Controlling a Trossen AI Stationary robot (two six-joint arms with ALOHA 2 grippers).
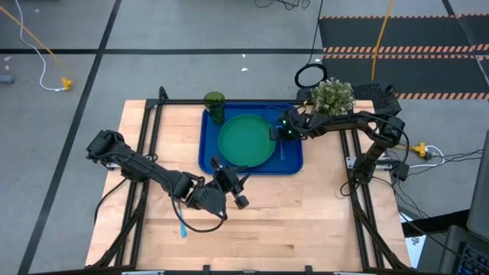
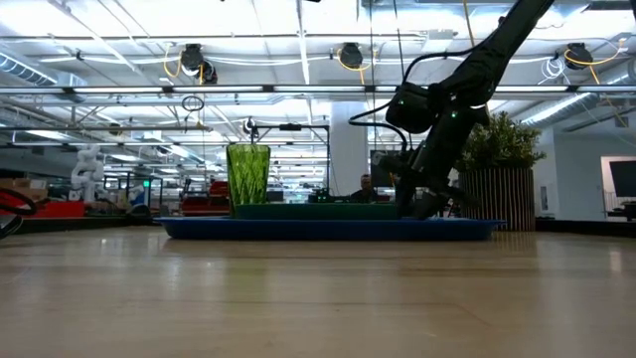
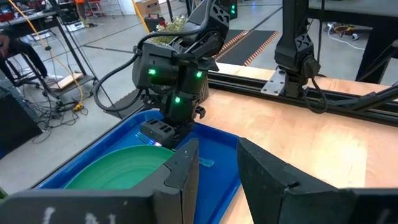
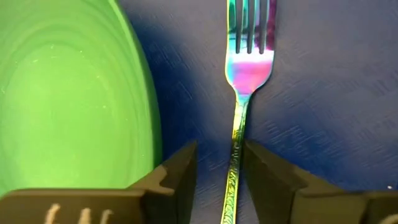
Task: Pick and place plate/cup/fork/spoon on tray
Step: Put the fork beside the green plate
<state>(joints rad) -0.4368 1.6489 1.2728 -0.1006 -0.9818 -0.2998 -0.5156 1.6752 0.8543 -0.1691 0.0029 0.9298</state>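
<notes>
The large rectangular blue tray [image 1: 292, 163] with its low rim lies at the far middle of the wooden desk [image 1: 306, 221], and it already carries the wide round green plate [image 1: 246, 140] and, in its far left corner, the small translucent dark-green tumbler [image 1: 215, 103]. The right hand [image 1: 280, 135] is low over the tray just beside the plate's right rim; its wrist view shows the slim fork [image 4: 241, 112], iridescent there, lying flat on the blue surface between narrowly parted fingers [image 4: 176, 171], which do not seem to pinch it. This looks like the fork's placing, at the release. The left hand [image 1: 229, 186] hovers over bare desk near the tray's front edge, fingers a little apart and empty. A light-blue sliver [image 1: 182, 230] on the desk near the front is probably the spoon; next, the right hand should lift clear while the left reaches for it.
</notes>
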